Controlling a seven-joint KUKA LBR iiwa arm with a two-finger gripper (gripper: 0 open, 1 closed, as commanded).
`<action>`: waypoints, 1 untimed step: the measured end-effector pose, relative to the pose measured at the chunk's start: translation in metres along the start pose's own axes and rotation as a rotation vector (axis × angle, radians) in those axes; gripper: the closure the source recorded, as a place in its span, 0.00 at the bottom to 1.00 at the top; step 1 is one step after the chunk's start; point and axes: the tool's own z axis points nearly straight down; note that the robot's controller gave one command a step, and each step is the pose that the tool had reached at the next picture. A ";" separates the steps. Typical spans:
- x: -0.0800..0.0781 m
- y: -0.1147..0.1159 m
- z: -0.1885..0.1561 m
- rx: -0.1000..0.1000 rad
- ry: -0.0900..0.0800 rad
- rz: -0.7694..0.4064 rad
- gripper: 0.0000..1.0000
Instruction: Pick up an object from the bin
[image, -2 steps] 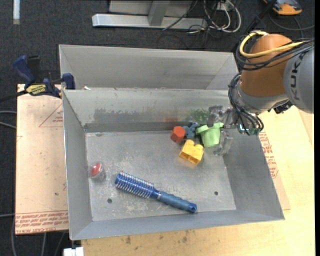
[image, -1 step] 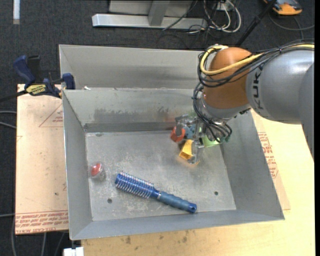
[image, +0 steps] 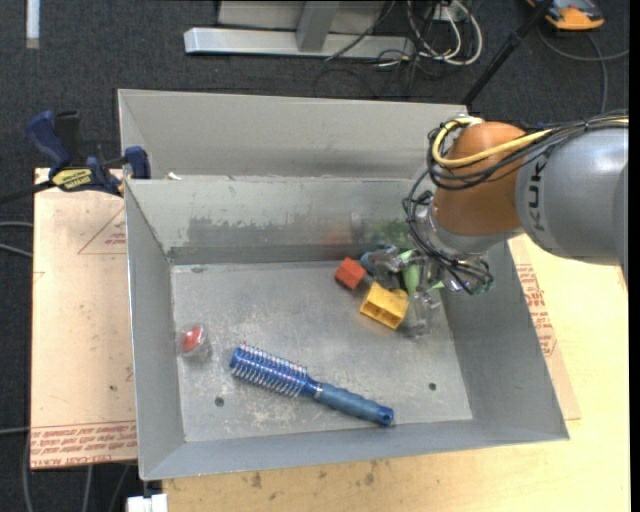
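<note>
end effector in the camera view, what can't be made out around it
Camera view:
end effector: contact with the yellow block beside it unclear, cables crowd it.
green thing behind: mostly hidden by the arm.
small red thing, far left: too small to identify.

Arm (image: 585, 195) reaches in from right, orange wrist cover (image: 480, 195) looped with yellow cables (image: 470, 135), gripper (image: 422, 312) points down, hangs low.

Only the letters "KUK" can be read, on the grey arm (image: 585, 195).
</note>
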 end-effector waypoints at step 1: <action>-0.001 0.002 0.000 -0.002 0.000 -0.002 1.00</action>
